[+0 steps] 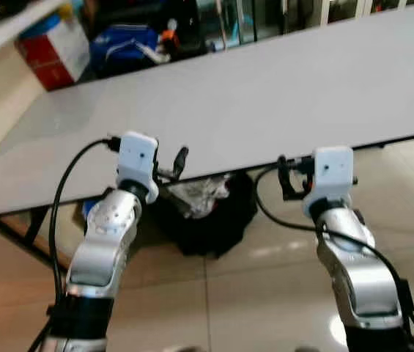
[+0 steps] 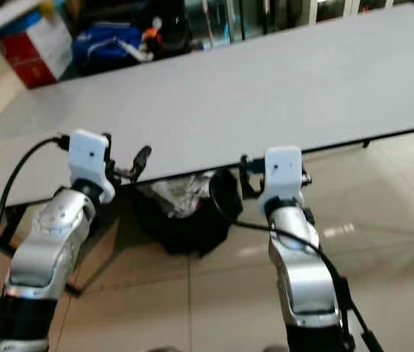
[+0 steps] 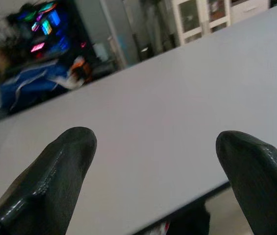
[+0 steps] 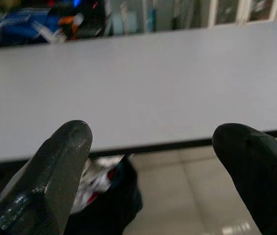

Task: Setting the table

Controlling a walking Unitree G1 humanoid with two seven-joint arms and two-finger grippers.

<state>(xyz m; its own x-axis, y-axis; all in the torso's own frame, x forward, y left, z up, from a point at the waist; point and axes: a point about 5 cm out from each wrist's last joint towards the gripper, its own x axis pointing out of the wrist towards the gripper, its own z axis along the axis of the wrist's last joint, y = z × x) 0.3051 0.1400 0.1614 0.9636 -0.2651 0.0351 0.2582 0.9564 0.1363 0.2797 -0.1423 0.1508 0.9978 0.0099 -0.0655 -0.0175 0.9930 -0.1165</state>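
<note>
1. Nearest: two silver arms at 6 o'clock, raised toward table (image 1: 265, 88) edge.
2. Left pincer (image 3: 153, 171): fingers spread wide, nothing between them; poised at near edge of table, about 9 o'clock of centre in head views.
3. Right pincer (image 4: 153, 166): fingers likewise apart, empty; just short of table edge, about 4 o'clock.
4. Table: grey, flat, matte, running from 8 o'clock to 2 o'clock.
5. Task's things (plates, cutlery, cups): none to be made out on table or in either pincer; whereabouts cannot tell.
6. Black bag (image 1: 207, 220) on floor under table edge, between arms, crumpled pale wrapper (image 1: 199, 192) on top.
7. Red-and-white box (image 1: 53, 48) at 11 o'clock beyond table; blue bag (image 1: 122, 44) beside it at 11 o'clock.
8. Handling judgement: tableware likely stiff, smooth, breakable if ceramic or glass; take plates at rim, cutlery mid-handle, cups across wall; glazed surfaces probably slippery against black fingers.
9. Stage judgement: start of task, nothing laid; next calls for finding items.
</note>
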